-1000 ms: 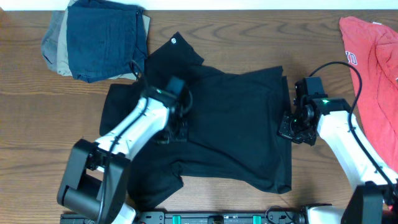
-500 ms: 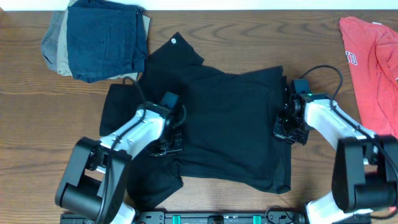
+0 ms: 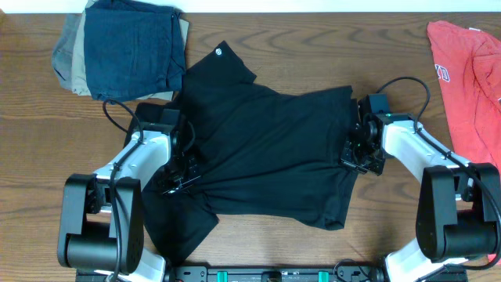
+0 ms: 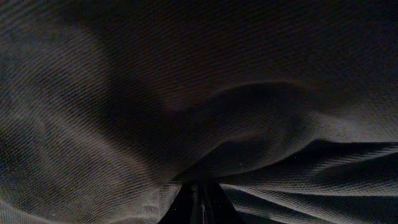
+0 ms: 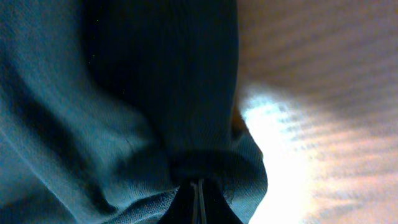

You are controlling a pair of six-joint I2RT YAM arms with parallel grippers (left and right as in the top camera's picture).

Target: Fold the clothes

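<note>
Left fingers have pulled leftward — like right fingers, shut tight on black T-shirt stretched left-to-right.

We look down on a dark brown wooden table that fills the overhead view, its grain running sideways. A pale strip lines the top edge. In the right wrist view, a bright glare washes the wood at centre right.

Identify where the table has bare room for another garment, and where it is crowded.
Free: the far strip between the black T-shirt and the red T-shirt. Crowded: the middle, where left tool and right tool grip it.
</note>
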